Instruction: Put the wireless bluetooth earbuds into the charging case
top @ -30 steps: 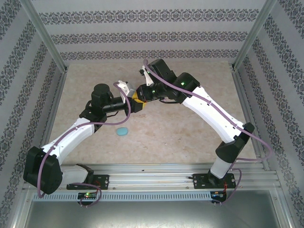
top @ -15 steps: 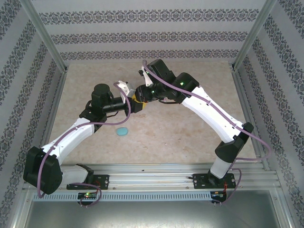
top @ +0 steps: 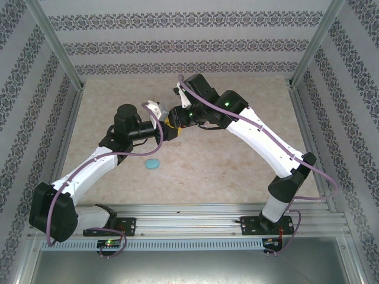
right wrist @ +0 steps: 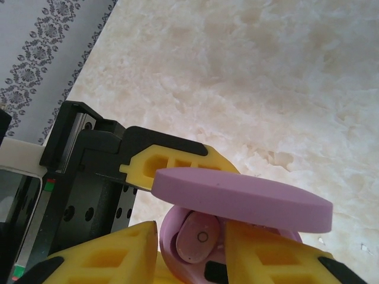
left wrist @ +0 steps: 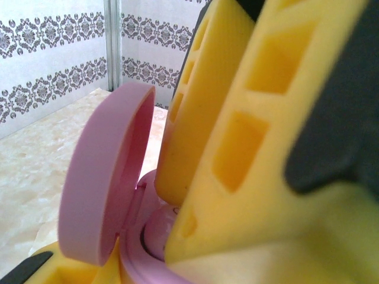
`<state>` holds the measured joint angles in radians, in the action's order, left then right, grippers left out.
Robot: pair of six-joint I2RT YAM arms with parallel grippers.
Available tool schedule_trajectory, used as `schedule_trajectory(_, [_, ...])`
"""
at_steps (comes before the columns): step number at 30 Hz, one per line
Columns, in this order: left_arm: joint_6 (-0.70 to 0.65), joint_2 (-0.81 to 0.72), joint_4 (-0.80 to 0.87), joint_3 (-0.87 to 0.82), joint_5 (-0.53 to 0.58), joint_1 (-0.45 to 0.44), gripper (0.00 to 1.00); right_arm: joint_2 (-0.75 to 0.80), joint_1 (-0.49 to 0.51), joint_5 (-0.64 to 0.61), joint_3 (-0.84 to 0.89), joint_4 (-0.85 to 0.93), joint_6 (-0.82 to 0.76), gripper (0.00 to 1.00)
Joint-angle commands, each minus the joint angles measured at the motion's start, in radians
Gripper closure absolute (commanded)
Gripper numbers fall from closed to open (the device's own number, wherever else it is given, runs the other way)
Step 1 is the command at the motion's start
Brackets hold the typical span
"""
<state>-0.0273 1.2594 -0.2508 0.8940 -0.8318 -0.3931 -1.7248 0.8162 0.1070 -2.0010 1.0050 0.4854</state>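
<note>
My left gripper (top: 167,132) is shut on the base of a pink-purple charging case (right wrist: 168,234), held above the middle of the table with its lid (right wrist: 237,198) hinged open. A pink-purple earbud (right wrist: 198,238) sits in a well of the case. My right gripper (right wrist: 192,255) hangs over that well, its yellow fingers (right wrist: 118,251) slightly apart on either side of the earbud. In the left wrist view the lid (left wrist: 100,183) stands up at the left. There the earbud (left wrist: 155,228) peeks out under the right gripper's yellow fingers (left wrist: 260,154).
A cyan oval case (top: 153,164) lies shut on the marbled table (top: 237,160), in front of the left arm's wrist. Metal frame posts (top: 59,53) and patterned walls close the table in at the left, right and back.
The right gripper's jaws have parted a little around the earbud in the case. Both arms have stayed almost still and the left grip is unchanged.
</note>
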Motion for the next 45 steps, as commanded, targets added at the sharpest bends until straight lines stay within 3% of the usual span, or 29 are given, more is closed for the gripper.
schedule_trajectory(1, [-0.033, -0.016, -0.007, 0.04, 0.003, -0.012, 0.87, 0.025, 0.001, 0.041, -0.014, -0.004, 0.033, 0.65])
schedule_trajectory(11, [-0.039, -0.009, 0.008, 0.034, 0.021, -0.012, 0.87, 0.158, -0.134, 0.125, 0.015, -0.084, 0.071, 0.65])
schedule_trajectory(20, [-0.039, -0.004, 0.016, 0.03, 0.032, -0.012, 0.87, 0.183, -0.381, 0.184, 0.313, -0.206, 0.04, 0.66])
schedule_trajectory(28, [-0.045, 0.003, 0.052, 0.04, 0.036, -0.012, 0.87, -0.139, -0.464, 0.197, 0.319, -0.314, -0.057, 0.65])
schedule_trajectory(37, [-0.039, 0.011, 0.077, 0.045, 0.041, -0.013, 0.87, -0.588, -0.528, 0.308, -0.051, -0.243, -0.158, 0.61])
schedule_trajectory(45, [-0.043, 0.033, 0.096, 0.062, 0.042, -0.012, 0.87, -0.746, -0.548, 0.355, -0.201, -0.166, -0.247, 0.61])
